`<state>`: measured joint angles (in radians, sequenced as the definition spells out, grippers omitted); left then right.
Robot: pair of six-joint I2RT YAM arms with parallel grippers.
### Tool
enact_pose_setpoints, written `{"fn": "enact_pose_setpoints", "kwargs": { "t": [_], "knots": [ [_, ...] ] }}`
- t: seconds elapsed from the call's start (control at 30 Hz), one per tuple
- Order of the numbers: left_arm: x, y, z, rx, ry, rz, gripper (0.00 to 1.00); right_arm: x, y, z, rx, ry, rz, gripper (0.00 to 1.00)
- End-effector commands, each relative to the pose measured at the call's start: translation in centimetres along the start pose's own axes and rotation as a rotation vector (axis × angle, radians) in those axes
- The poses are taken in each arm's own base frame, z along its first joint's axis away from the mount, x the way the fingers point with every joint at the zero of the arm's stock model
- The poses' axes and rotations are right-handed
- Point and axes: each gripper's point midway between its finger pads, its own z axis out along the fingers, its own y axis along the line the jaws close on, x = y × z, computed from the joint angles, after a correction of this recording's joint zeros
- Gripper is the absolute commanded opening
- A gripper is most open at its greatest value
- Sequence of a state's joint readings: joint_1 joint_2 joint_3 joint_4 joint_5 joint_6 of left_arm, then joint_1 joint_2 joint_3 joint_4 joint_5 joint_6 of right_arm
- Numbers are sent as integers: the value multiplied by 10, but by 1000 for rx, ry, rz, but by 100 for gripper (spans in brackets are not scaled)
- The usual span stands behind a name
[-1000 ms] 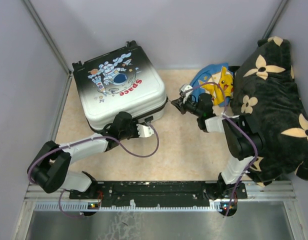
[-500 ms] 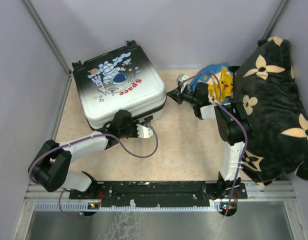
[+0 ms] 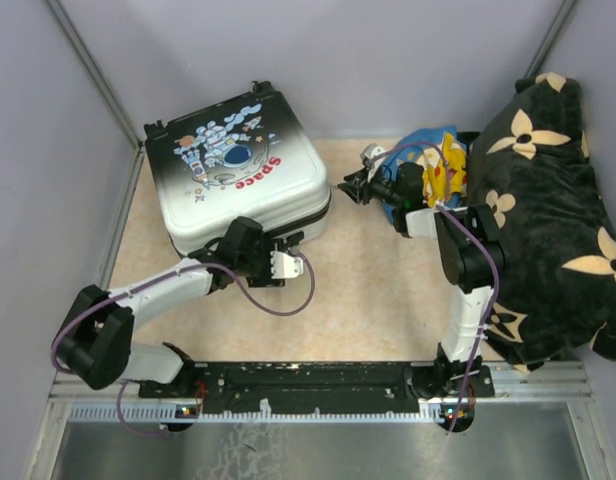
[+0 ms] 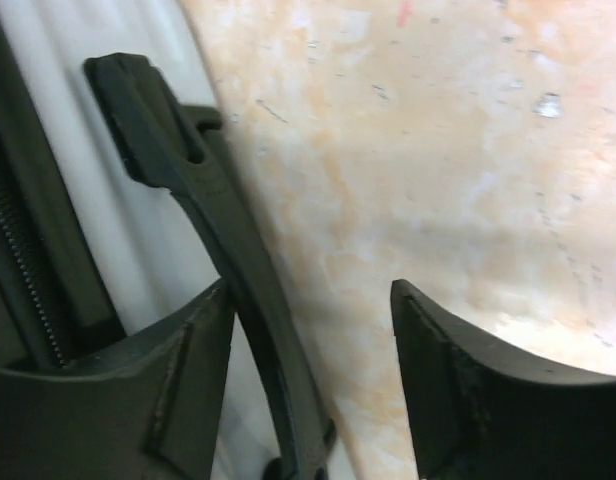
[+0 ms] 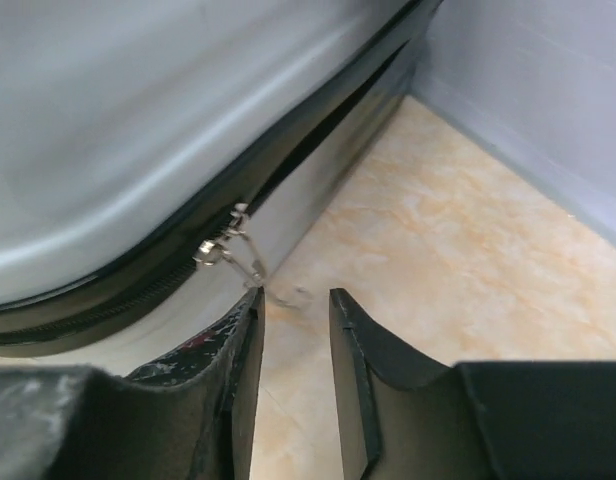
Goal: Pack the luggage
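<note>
Nearest to you, both arm bases are sitting side by side at the front edge of the table (image 3: 368, 300). From the left base, the arm is lying low across the table with its wrist at the near side of the luggage (image 3: 238, 185). Your left gripper (image 4: 308, 345) is standing released. Its jaws are gaping wide, with bare table showing between them. A black curved bar (image 4: 213, 220) on the luggage's white side is running just inside one finger, touching it or very nearly, and nothing is being pinched.

The luggage is lying flat on the left half of the table, towards the back. Its astronaut print and red "Space" are facing up and its lid is down on its base.

Farther in, your right arm is standing up the right side and bending left, with the right gripper (image 5: 293, 315) at the luggage's right-hand edge. Its jaws are standing slightly parted, showing a narrow strip of table between them and gripping nothing. The metal zipper pull (image 5: 228, 248) is hanging from the dark seam just above one fingertip. You cannot tell whether the two are touching.

Behind that arm, a yellow plush toy (image 3: 450, 165) and something blue (image 3: 428, 140) are lying against the big black flower-patterned cushion (image 3: 548, 200). The cushion is filling the right side of the table up to the back wall.
</note>
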<state>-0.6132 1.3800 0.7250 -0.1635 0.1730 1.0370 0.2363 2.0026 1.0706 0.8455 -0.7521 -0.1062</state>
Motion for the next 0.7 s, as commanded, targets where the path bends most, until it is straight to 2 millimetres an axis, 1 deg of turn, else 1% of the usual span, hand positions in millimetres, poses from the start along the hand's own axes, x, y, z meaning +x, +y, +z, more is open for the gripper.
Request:
{"fn": "enact_pose_setpoints", "kwargs": {
  "t": [0.0, 0.1, 0.2, 0.27, 0.33, 0.43, 0.53, 0.57, 0.6, 0.63, 0.67],
  "knots": [
    [-6, -7, -31, 25, -15, -23, 75, -66, -21, -22, 109, -109, -116, 37],
    [-42, 4, -52, -12, -163, 12, 89, -66, -21, -30, 125, -91, -113, 50],
    [-75, 15, -80, -58, -301, 34, 98, -66, -26, -36, 148, -75, -104, 58],
    [-91, 24, -96, -85, -357, 25, 100, -64, -31, -36, 161, -52, -83, 65],
    [-100, 38, -108, -128, -376, -27, 100, -67, -37, -35, 170, -35, -73, 72],
    [-106, 65, -120, -196, -355, -133, 100, -72, -44, -29, 177, -10, -44, 85],
    [-110, 109, -136, -257, -355, -294, 100, -75, -51, -22, 165, 29, -4, 96],
    [-106, 119, -137, -256, -340, -350, 100, -76, -54, -19, 159, 42, 8, 98],
    [-104, 134, -142, -278, -339, -413, 100, -75, -55, -16, 153, 58, 25, 99],
    [-96, 147, -144, -293, -333, -481, 100, -76, -58, -13, 152, 65, 36, 99],
    [-83, 164, -149, -313, -333, -553, 100, -76, -61, -10, 151, 73, 45, 99]
  ]
}}
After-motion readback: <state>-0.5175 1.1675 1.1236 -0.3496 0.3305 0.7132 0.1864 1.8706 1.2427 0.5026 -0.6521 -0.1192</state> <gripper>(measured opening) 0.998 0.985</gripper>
